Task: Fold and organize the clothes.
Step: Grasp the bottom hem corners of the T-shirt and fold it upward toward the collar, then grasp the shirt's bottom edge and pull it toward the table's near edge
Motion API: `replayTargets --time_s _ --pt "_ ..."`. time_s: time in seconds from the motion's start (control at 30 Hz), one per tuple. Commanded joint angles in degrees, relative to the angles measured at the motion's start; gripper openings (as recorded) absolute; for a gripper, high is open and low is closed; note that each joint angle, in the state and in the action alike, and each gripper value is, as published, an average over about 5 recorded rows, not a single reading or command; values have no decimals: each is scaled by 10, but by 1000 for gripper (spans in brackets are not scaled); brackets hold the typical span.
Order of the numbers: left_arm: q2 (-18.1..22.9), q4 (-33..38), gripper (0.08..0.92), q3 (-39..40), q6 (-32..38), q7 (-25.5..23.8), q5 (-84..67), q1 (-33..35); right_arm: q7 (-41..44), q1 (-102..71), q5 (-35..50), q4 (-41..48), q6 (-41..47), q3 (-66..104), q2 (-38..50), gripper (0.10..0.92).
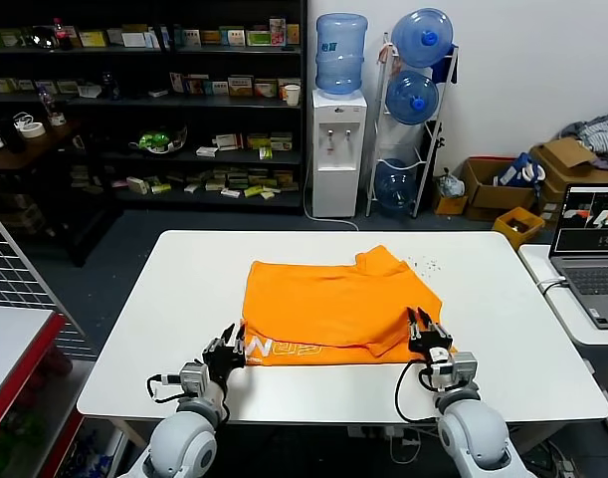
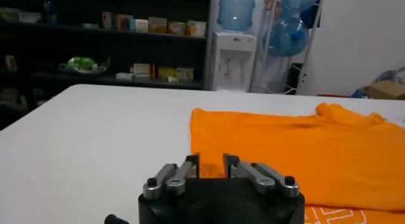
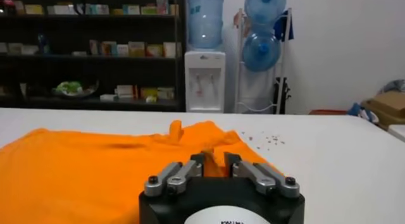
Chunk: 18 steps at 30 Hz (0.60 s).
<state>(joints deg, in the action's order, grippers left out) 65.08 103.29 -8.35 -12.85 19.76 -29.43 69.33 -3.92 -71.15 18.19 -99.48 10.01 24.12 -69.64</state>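
The clothes are one bright orange T-shirt (image 1: 333, 304), lying folded flat in the middle of the white table (image 1: 134, 329). White lettering (image 1: 304, 351) shows along its near edge. My left gripper (image 1: 227, 344) sits low at the shirt's near left corner. Its fingers stand apart in the left wrist view (image 2: 211, 161), with the shirt (image 2: 304, 155) lying just past them. My right gripper (image 1: 426, 334) is at the near right corner. In the right wrist view its fingers (image 3: 214, 159) are apart, and a small raised ridge of the shirt (image 3: 95, 168) stands between them.
A laptop (image 1: 592, 249) stands on a side table to the right. Small dark specks (image 1: 423, 264) dot the table past the shirt. Behind are shelves (image 1: 134, 100), a water dispenser (image 1: 339, 129), and cardboard boxes with a grey-blue cloth heap (image 1: 582, 139).
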Motion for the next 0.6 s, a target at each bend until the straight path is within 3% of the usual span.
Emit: replayTargets --time_s 0.03,0.37,0.47,0.6 --pt "-8 20 468 -13 3 -6 7 37 66 -45 -20 -3 -57 28 11 492" --pt "9 42 753 -24 28 -23 34 115 77 -129 11 -10 -35 105 33 776" --pt "18 26 808 -21 29 -30 33 107 75 -131 30 -7 -10 113 36 815" --pt "28 -2 821 -21 28 -35 32 83 75 -123 48 2 12 110 36 822"
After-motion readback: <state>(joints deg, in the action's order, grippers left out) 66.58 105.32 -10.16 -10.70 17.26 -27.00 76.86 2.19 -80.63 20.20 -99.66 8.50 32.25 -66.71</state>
